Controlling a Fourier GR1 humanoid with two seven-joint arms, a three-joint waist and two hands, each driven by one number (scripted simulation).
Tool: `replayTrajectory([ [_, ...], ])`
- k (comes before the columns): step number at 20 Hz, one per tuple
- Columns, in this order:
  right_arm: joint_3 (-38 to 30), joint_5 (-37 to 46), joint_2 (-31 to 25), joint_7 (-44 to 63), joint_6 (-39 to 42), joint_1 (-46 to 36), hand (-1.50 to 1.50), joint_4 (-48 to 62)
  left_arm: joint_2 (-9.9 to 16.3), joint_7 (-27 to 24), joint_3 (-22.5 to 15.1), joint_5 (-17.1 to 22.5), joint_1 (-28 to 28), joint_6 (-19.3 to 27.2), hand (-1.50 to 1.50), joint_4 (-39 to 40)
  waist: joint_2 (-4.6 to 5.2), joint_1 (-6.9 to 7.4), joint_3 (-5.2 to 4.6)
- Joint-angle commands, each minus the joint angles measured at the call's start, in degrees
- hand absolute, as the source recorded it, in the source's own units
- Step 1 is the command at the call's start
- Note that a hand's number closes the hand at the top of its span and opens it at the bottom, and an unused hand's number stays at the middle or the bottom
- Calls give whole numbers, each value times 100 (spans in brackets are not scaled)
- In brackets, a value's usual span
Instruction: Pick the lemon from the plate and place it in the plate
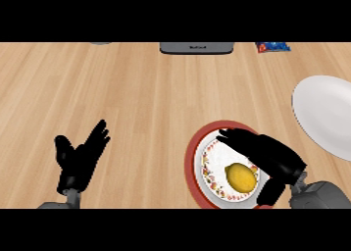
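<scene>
A yellow lemon (241, 177) lies on a red-rimmed plate (195, 152) with a patterned white centre, low in the head view. My right hand (274, 157) hovers over that plate's right side, fingers spread toward the upper left and thumb down beside the lemon, not closed on it. A plain white plate (330, 115) sits at the right edge of the counter. At the lower left my left hand (78, 159) rests open with its fingers up.
A dark grey appliance (196, 47) stands at the counter's far edge. A blue and red packet (272, 47) lies to its right, and a small grey object (100, 43) shows at the far left.
</scene>
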Motion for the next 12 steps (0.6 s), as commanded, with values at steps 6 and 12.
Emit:
replayTrajectory([
  [6,146,867,417,-437,-312,19,-150,900,-203,-284,94,-206,170,-98,0,100,3,7,0],
  [12,354,1451,288,-1270,-981,-187,150,1587,-48,162,228,-174,17,-177,0,-119,6,23,3],
])
